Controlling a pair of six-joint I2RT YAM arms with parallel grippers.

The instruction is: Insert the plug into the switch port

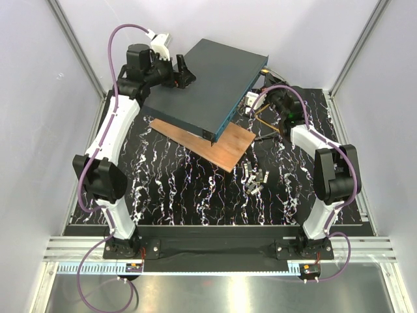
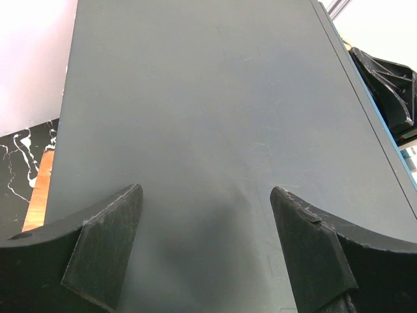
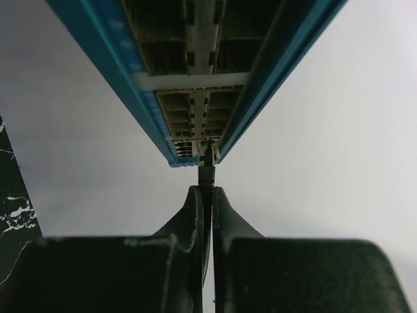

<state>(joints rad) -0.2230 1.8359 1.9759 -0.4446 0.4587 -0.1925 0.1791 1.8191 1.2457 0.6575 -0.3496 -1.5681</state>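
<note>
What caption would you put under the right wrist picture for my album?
Right gripper, shut on the tiny plug, holds it at the end of the switch's blue port row.

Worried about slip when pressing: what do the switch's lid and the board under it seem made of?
Switch lid: probably painted sheet metal, matte dark grey, smooth with faint scuffs. Board: thin, flat, reddish-brown with a slight sheen; wood or copper-clad laminate, cannot tell.

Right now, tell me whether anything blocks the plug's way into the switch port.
Nothing visible does. The right gripper, jaws shut on the plug, holds it right at the switch port row, no object between.
</note>
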